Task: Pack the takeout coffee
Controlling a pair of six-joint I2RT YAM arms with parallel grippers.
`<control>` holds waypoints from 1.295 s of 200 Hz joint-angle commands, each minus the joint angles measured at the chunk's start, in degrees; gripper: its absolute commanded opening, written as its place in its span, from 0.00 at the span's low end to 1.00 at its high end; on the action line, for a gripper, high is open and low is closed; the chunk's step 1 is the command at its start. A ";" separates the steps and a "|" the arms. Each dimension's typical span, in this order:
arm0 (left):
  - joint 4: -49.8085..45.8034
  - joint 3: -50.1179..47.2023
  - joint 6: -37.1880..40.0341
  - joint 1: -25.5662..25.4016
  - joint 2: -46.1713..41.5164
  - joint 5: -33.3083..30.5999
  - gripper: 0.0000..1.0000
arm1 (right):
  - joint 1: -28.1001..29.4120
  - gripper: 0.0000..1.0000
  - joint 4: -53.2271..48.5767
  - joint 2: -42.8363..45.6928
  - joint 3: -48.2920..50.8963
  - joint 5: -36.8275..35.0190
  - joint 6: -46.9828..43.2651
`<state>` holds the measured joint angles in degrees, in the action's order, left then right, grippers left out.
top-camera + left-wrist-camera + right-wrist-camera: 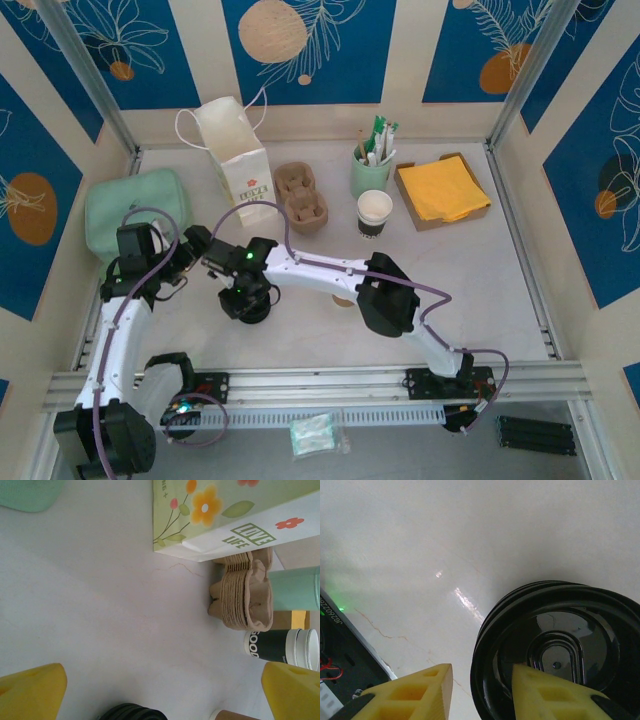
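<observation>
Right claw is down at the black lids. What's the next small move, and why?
Probably close the right claw on the rim of the top lid. Its fingers straddle that rim, one outside over the table, one over the lid, with a gap on the outer side. The cup stands uncovered.

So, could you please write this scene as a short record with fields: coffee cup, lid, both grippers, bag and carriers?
takeout coffee: upright on the table, no lid on, mostly hidden under the right arm
black lid: flat on the table, perhaps a stack, left of the coffee
right gripper: over the lid, fingers either side of its rim, small gap at the outer finger
left gripper: wide open, empty
paper bag: upright, open, back left
cup carriers: stacked beside the bag, empty
</observation>
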<state>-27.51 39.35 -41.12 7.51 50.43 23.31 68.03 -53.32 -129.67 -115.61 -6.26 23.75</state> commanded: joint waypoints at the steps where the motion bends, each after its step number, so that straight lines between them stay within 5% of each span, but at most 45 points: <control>1: 1.06 0.35 0.56 -0.04 -0.61 4.68 0.99 | -0.22 0.34 -1.27 -2.87 1.79 0.01 0.26; 159: 0.79 0.33 0.69 -0.04 -0.99 4.62 0.99 | -5.82 0.10 -0.78 0.03 2.59 -2.62 -1.29; 259: 0.41 0.64 0.86 -0.05 -1.22 4.86 0.99 | -9.15 0.08 -0.49 1.70 2.23 -1.07 -1.04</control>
<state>-26.65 39.35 -41.52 7.42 49.98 26.61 59.22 -52.97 -129.64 -113.93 -8.38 21.45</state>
